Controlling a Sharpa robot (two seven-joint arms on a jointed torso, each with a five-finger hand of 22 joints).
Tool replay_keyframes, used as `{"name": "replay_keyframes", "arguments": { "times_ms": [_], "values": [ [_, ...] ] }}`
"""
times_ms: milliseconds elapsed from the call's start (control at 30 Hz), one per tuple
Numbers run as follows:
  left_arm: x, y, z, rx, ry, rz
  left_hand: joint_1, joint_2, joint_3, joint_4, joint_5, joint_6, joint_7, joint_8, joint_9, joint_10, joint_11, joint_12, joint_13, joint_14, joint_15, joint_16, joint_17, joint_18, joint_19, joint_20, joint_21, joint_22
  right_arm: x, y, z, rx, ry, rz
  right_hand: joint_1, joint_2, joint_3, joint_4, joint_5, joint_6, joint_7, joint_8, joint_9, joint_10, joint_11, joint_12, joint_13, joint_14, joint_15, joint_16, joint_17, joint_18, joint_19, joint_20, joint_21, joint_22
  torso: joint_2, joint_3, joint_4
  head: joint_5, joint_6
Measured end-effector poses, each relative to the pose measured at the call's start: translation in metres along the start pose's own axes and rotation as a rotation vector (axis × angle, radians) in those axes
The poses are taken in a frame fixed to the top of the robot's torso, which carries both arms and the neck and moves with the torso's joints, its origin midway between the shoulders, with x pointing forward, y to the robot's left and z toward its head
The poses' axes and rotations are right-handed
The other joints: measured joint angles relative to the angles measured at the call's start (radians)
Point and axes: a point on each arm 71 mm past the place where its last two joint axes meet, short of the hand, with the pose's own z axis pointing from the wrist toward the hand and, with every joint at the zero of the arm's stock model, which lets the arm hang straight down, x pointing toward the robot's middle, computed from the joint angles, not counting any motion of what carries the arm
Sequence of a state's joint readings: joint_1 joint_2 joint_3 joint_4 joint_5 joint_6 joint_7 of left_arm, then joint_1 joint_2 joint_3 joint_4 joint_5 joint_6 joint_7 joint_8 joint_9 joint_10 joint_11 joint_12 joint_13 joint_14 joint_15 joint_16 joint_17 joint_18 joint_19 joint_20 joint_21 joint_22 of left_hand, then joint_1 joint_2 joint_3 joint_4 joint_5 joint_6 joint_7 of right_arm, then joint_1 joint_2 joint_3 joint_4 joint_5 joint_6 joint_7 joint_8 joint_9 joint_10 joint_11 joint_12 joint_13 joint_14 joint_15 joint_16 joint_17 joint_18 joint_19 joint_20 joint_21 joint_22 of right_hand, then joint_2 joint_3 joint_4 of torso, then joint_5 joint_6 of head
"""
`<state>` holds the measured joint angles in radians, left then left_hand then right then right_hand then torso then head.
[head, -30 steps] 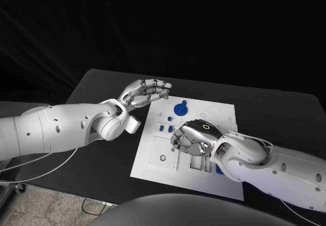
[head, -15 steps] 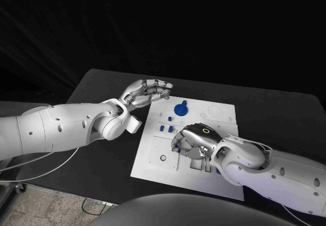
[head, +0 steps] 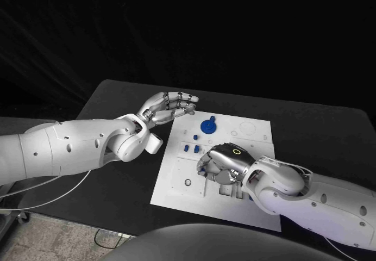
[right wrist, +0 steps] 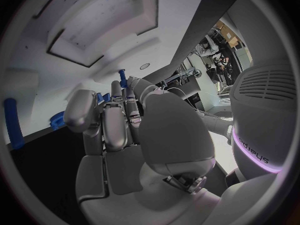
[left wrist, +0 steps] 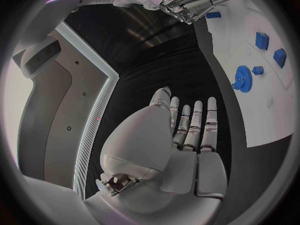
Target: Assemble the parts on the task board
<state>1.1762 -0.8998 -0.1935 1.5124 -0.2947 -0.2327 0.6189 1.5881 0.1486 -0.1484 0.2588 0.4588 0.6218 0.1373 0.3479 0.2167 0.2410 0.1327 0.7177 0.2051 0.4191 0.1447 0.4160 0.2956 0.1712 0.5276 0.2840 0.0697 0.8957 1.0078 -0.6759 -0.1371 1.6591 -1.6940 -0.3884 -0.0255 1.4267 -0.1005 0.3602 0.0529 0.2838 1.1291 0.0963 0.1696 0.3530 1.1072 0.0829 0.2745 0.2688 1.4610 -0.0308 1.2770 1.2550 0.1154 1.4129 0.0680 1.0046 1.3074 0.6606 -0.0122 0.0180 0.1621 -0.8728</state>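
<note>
The white task board [head: 252, 134] lies mid-table. My right hand [head: 223, 163] hovers above the board's middle with its fingers curled in. In the right wrist view this hand [right wrist: 125, 130] pinches a small blue peg [right wrist: 122, 77] at its fingertips. A blue gear [head: 207, 126] stands near the board's far edge, and two small blue blocks [head: 191, 148] lie just left of the right hand. My left hand [head: 168, 107] hovers off the board's far left corner and holds nothing. Its fingers [left wrist: 190, 122] lie straight and apart in the left wrist view, which also shows the gear [left wrist: 242, 77].
The board [right wrist: 94, 30] has sunken rectangular slots near the right hand. Another blue part [head: 252, 197] peeks out beside the right forearm at the board's near edge. Black table [head: 110, 157] surrounds the board, with bare room on its left.
My right hand has shifted slightly nearer and to the left over the board's middle. The left hand has stayed where it was.
</note>
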Motion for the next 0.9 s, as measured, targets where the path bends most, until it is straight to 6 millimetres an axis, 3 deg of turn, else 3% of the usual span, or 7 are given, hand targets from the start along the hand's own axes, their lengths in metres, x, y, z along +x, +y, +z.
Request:
{"name": "replay_keyframes", "arguments": {
  "times_ms": [400,767,900],
  "values": [
    [0.0007,0.001,0.0012,-0.004,0.004,-0.001,0.0,0.0,0.0,0.0,0.0,0.0,0.0,0.0,-0.001,0.0,0.0,0.0,-0.001,0.0,0.0,0.0,0.0,0.0,0.0,0.0,0.0,0.0,0.0019,-0.0008,0.0021,0.004,-0.002,0.001,0.005,-0.005,-0.003,-0.003,-0.002,-0.004,0.003,-0.006,-0.004,0.001,0.001,-0.002,-0.003,0.0,0.0,0.0,-0.002,0.0,0.0,0.0,0.0,0.0,0.0,-0.0006,0.0011,-0.001,0.0],
    [0.0011,0.0016,0.0016,-0.007,0.007,-0.003,0.004,0.004,0.0,0.0,0.0,0.001,0.001,0.0,-0.001,0.0,0.0,0.0,-0.002,0.0,0.0,0.0,0.0,0.0,0.0,0.0,0.0,0.0,0.0039,0.0001,0.0031,0.006,0.002,-0.004,0.01,-0.011,-0.004,-0.001,-0.03,-0.007,0.007,-0.017,-0.009,0.013,-0.009,-0.011,-0.007,0.0,0.0,0.0,-0.006,0.0,0.0,0.0,0.0,0.001,0.0,-0.0005,0.0012,0.0,0.0],
    [0.0011,0.0019,0.0019,-0.008,0.008,-0.003,0.004,0.004,0.0,0.0,0.0,0.004,0.004,0.0,-0.001,0.0,0.0,0.0,-0.002,0.0,0.0,0.0,0.0,0.0,0.0,0.0,0.0,0.0,0.0041,0.0004,0.0033,0.007,0.005,-0.006,0.01,-0.011,-0.004,-0.001,-0.052,-0.017,0.017,-0.03,-0.016,0.017,-0.012,-0.017,-0.009,0.004,0.004,0.0,-0.01,0.0,0.0,0.0,-0.001,0.001,-0.001,-0.0006,0.0011,0.001,0.0]
  ]
}}
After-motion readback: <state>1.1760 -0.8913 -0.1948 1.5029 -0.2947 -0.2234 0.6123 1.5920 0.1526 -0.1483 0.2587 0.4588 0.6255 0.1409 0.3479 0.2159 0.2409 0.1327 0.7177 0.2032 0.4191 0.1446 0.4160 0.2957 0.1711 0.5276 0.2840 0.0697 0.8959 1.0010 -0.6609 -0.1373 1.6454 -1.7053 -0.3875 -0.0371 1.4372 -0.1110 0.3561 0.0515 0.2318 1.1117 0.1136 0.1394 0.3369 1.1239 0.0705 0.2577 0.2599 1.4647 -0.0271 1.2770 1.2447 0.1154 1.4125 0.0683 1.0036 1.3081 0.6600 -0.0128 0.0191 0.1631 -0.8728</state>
